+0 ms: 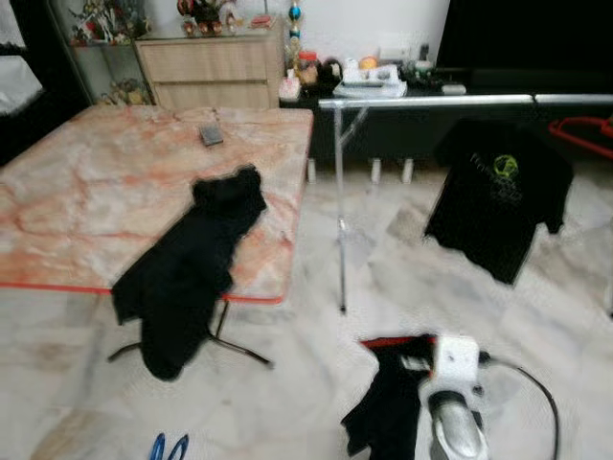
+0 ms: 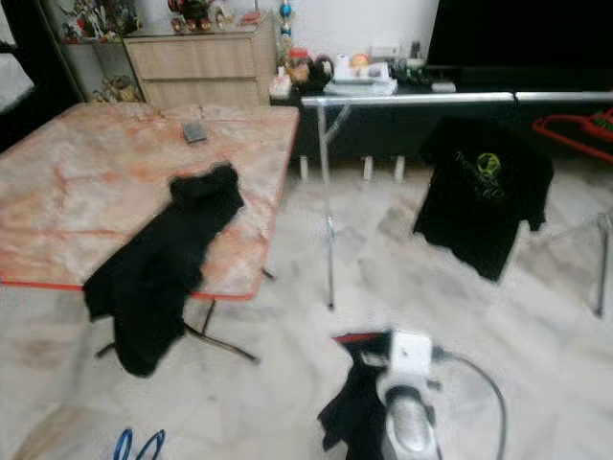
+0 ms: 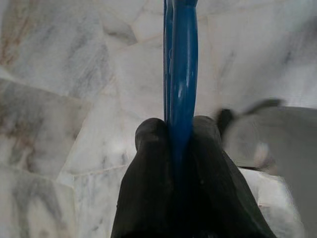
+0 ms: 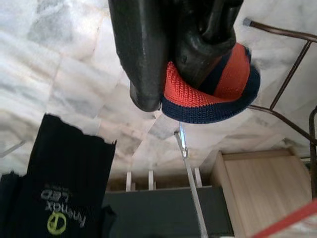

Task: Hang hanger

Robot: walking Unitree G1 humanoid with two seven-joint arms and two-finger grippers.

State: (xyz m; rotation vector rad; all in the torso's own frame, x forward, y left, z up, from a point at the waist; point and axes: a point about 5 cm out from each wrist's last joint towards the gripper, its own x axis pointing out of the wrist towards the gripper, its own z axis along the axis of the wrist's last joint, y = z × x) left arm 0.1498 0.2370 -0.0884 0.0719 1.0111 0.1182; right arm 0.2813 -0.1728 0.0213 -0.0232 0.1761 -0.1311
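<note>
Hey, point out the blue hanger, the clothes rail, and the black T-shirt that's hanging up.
blue hanger [image 3: 182, 74]: left wrist view, on its bar above the fingers.
clothes rail [image 1: 431, 100]: left eye view, on the horizontal silver bar.
black T-shirt [image 1: 498, 196]: left eye view, on its front below the green logo.

Blue hanger [image 3: 182, 74]: a glossy blue plastic hanger, clamped between the two black fingers [image 3: 148, 188] of the left pincer [image 3: 179, 136], its thin edge running straight out over the marble floor; its tips peek in at the bottom of the left eye view [image 1: 168, 447].

Rail [image 1: 431, 100]: a silver metal bar, level, on a thin upright leg, standing on the floor just beside the worktop's corner.

Hung shirt [image 1: 498, 192]: a black T-shirt with a green logo, already hanging from the rail, spread flat.
</note>
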